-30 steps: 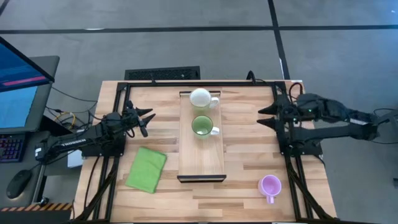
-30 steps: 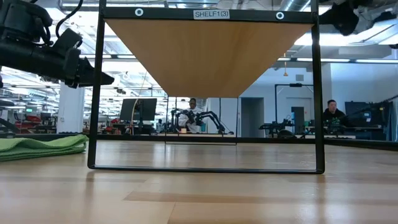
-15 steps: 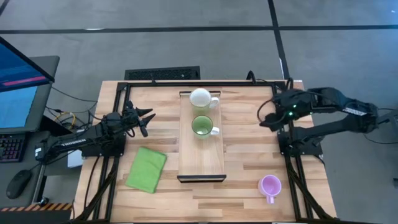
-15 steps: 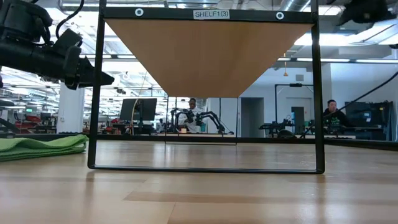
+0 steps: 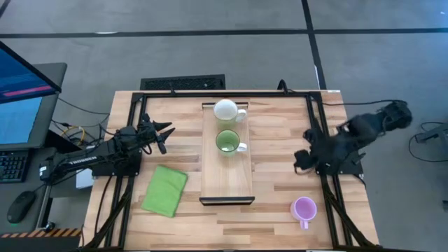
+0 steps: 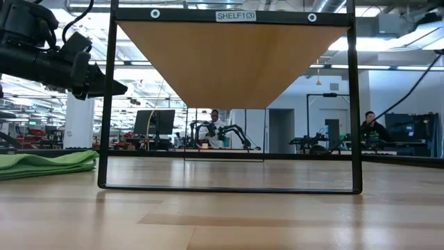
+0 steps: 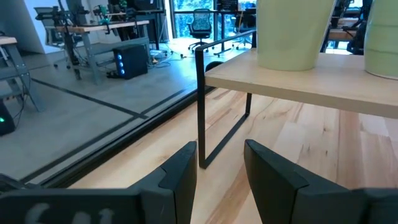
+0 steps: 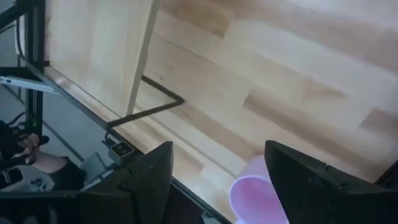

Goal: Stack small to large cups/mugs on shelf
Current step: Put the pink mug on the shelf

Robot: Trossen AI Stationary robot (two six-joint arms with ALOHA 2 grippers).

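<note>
A white mug (image 5: pixel 225 110) and a light green mug (image 5: pixel 227 141) stand upright on the far half of the shelf (image 5: pixel 227 178), handles toward the table's right. Both also show in the left wrist view: the white mug (image 7: pixel 292 34) and the green mug (image 7: pixel 382 31). A light purple mug (image 5: pixel 304 208) stands mouth up on the table near the front right. My right gripper (image 5: pixel 301 162) hovers open a little farther back than the purple mug, which shows between its fingers in its wrist view (image 8: pixel 258 193). My left gripper (image 5: pixel 164 133) waits open left of the shelf.
A folded green cloth (image 5: pixel 165 190) lies on the table left of the shelf and shows in the low view (image 6: pixel 45 163). Dark frame rails (image 5: pixel 318 126) run along the table's left and right sides. The near half of the shelf is bare.
My right gripper has swung from the far right of the table toward the near edge and tipped downward, ending high above the table, a little farther back than the purple mug. It has left the low view.
</note>
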